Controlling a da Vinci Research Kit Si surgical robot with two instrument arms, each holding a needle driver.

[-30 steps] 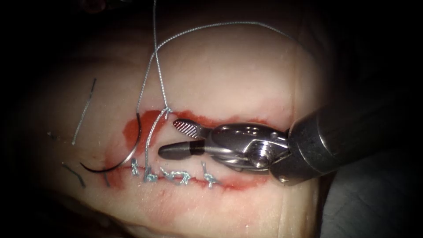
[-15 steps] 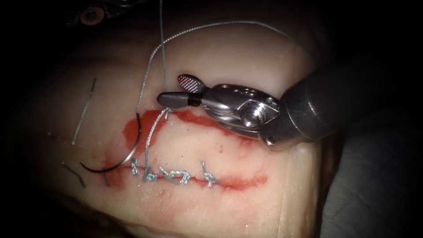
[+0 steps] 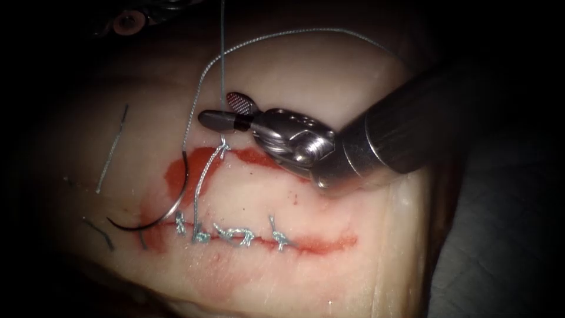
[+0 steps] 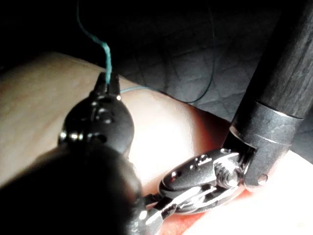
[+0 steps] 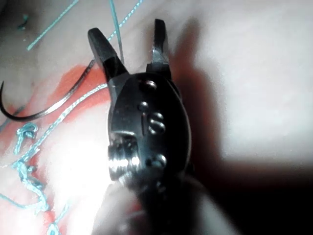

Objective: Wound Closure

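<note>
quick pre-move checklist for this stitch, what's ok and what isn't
1. Right gripper open around the upright thread, jaws not closed on it: ok.
2. Left gripper shut on the thread, holding it up: ok.
3. Needle free, lying on the tissue left of the stitches, held by neither gripper: ok.
4. Whether the needle point is clear of the tissue: cannot tell.
5. Knot sits at the upper red line, below the right gripper: ok.
6. Earlier stitches lie along the lower red line: ok.
</note>
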